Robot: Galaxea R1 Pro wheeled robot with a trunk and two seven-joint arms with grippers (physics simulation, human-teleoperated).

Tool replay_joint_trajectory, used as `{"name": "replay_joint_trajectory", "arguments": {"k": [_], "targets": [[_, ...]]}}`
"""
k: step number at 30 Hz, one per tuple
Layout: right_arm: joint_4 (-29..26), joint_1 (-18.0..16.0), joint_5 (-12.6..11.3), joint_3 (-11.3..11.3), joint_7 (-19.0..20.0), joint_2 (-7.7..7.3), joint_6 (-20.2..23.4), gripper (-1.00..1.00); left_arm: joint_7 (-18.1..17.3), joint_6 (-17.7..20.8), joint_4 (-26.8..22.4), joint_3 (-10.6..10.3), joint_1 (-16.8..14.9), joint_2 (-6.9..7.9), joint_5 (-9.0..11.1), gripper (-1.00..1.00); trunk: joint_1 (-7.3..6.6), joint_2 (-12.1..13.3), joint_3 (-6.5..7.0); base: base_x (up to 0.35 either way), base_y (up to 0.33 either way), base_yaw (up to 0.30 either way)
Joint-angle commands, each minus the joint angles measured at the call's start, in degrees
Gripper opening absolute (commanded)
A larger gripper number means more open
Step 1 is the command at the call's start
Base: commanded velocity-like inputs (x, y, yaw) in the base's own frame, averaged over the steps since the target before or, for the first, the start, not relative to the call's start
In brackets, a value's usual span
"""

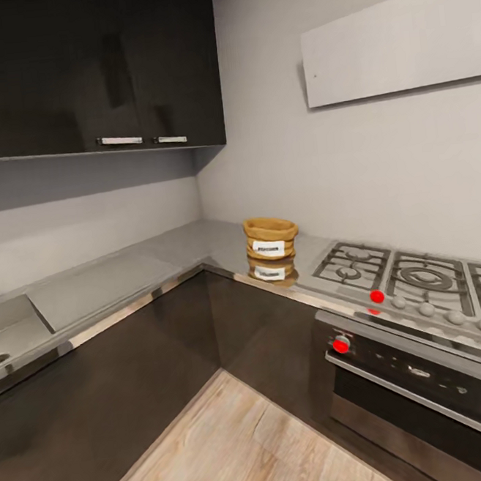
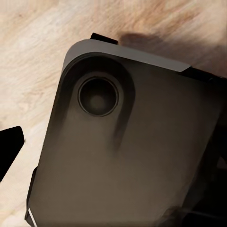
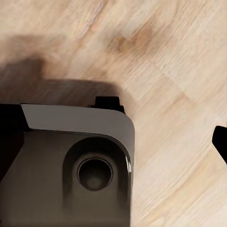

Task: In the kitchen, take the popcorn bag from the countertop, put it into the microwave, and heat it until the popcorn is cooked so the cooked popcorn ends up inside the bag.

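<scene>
Popcorn bag [image 1: 270, 239] — squat tan-brown sack with a rolled rim and a white label, standing upright on the countertop [image 1: 190, 249], close to its front edge, in the corner stretch where the two runs of worktop are meeting. Its reflection is showing in the glossy steel just below it. Contents of the sack's mouth are too small to tell.

Countertop — grey stainless steel, running in an L over dark cabinet fronts [image 1: 136, 383].

Gas hob [image 1: 414, 282] — steel, with dark grates, sitting just beside the bag toward the right of the head view; a row of knobs is lining its front edge, one marked by a red dot.

Built-in oven [image 1: 424, 392] — black and steel, sitting beneath the hob, with a second red dot at its upper left corner.

Sink [image 1: 7, 336] — lying at the far left end of the worktop, well apart from the bag.

Wall cabinets [image 1: 92, 71] — dark, glossy, with two steel handles, hanging above the left run; a pale extractor hood [image 1: 398, 41] is hanging above the hob.

Floor [image 1: 239, 454] — light wood planks.

Grippers — both wrist views are looking down at the robot's own dark base [image 2: 132, 156] over the wood floor; dark finger tips are barely entering at the frame edges, so how far either hand is open, or whether it is holding anything, cannot be told.
</scene>
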Motion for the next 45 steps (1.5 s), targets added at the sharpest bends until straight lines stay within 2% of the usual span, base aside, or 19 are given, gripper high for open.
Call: {"name": "replay_joint_trajectory", "arguments": {"k": [1, 13, 45], "targets": [[0.19, -0.07, 0.43, -0.48, 0.01, -0.04, -0.35, 1.00, -0.05, -0.13, 0.01, -0.01, -0.02, -0.01, 0.29, 1.00, 0.02, -0.03, -0.05, 0.219, 0.184, 0.000], [0.19, -0.07, 0.42, -0.48, -0.49, 0.02, -0.31, 1.00, -0.05, -0.12, 0.01, -0.01, -0.02, -0.01, 0.29, 1.00, 0.02, -0.03, -0.05, 0.219, 0.178, -0.016], [0.19, -0.07, 0.43, -0.48, -0.69, 0.03, -0.29, 1.00, -0.05, -0.21, 0.01, -0.01, -0.02, -0.03, 0.29, 1.00, 0.02, -0.03, -0.05, 0.214, 0.124, -0.173]]}}
